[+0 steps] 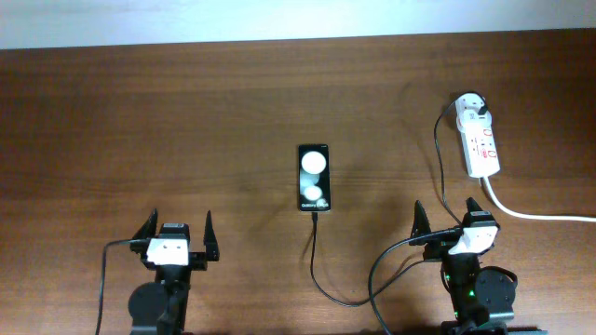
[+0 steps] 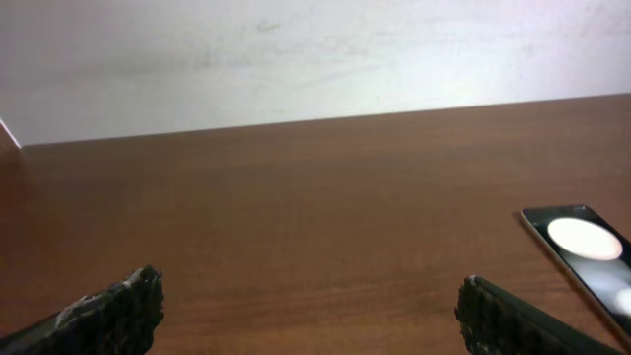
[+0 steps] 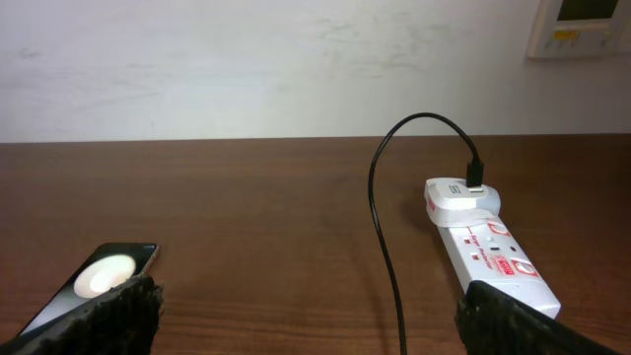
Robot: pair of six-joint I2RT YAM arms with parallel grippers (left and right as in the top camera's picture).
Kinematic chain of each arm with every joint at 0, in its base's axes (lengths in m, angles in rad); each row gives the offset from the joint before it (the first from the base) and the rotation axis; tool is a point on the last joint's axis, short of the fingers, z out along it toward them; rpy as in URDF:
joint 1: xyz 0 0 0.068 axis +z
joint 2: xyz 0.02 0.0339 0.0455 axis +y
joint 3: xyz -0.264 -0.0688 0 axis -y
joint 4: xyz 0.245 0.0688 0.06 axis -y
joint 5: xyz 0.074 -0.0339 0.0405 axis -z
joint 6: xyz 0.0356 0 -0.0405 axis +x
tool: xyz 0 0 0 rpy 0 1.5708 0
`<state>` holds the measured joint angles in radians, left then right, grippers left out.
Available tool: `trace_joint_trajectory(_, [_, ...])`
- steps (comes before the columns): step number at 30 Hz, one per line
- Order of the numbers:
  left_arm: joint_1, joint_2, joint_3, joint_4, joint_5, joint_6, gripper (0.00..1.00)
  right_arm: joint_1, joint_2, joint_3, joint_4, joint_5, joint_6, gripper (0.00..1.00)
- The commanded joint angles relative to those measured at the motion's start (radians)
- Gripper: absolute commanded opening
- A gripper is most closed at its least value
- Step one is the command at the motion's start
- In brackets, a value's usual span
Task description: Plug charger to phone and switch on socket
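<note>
- Both arms sit at the near edge of the worktop (image 1: 186, 112), and neither holds a thing. The left pincer (image 1: 180, 217) has its jaws spread wide, and the right pincer (image 1: 446, 205) is spread just the same.
- The phone (image 1: 314, 177) lies flat mid-worktop between the two arms, glossy face up, its long axis running away from the robot.
- The charger (image 1: 317, 256), that thin black cable, meets the phone's near end. From overhead the tip looks seated, but I can't tell whether it is fully home.
- From there the cable loops toward the right arm and climbs to its white plug adapter (image 1: 470, 107), which is pushed into the far end of the socket (image 1: 484, 149).
- Here's the relation that matters: the socket lies ahead of the right pincer and a little to its right, with its long axis pointing away from the robot and its near end closest.
- The right wrist view agrees, with the socket right of centre, apart from the fingers (image 3: 513, 318), and the red switch marks (image 3: 503, 261) facing up.
- The right arm is plainly nearer; the left is well apart, on the other side of the phone.
- My read is that the switch is what's left. That means going forward, slightly right, then down, and the cable arching just beside the socket is the snag risk.
</note>
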<state>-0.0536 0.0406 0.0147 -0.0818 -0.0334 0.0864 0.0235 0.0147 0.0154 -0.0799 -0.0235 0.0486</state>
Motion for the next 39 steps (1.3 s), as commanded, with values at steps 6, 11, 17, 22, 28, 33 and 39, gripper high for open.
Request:
trace_joint_trajectory(6, [0.021,-0.036,-0.006,0.0,0.014,0.013,0.99,0.009,-0.011,-0.01,0.002,0.013,-0.004,0.99])
trace_joint_trajectory(11, [0.036,-0.036,-0.006,0.0,0.014,0.013,0.99,0.009,-0.011,-0.01,0.002,0.013,-0.004,0.99])
trace_joint_trajectory(17, [0.037,-0.035,-0.006,-0.001,0.015,0.013,0.99,0.009,-0.011,-0.01,0.002,0.013,-0.004,0.99])
trace_joint_trajectory(22, [0.037,-0.035,-0.006,-0.001,0.015,0.013,0.99,0.009,-0.011,-0.01,0.002,0.013,-0.004,0.99])
trace_joint_trajectory(28, [0.037,-0.035,-0.006,-0.001,0.015,0.013,0.99,0.009,-0.011,-0.01,0.002,0.013,-0.004,0.99])
trace_joint_trajectory(33, [0.037,-0.035,-0.006,-0.001,0.015,0.013,0.99,0.009,-0.011,-0.01,0.002,0.013,-0.004,0.99])
trace_joint_trajectory(39, [0.037,-0.035,-0.006,-0.001,0.015,0.014,0.99,0.009,-0.011,-0.01,0.002,0.013,-0.004,0.99])
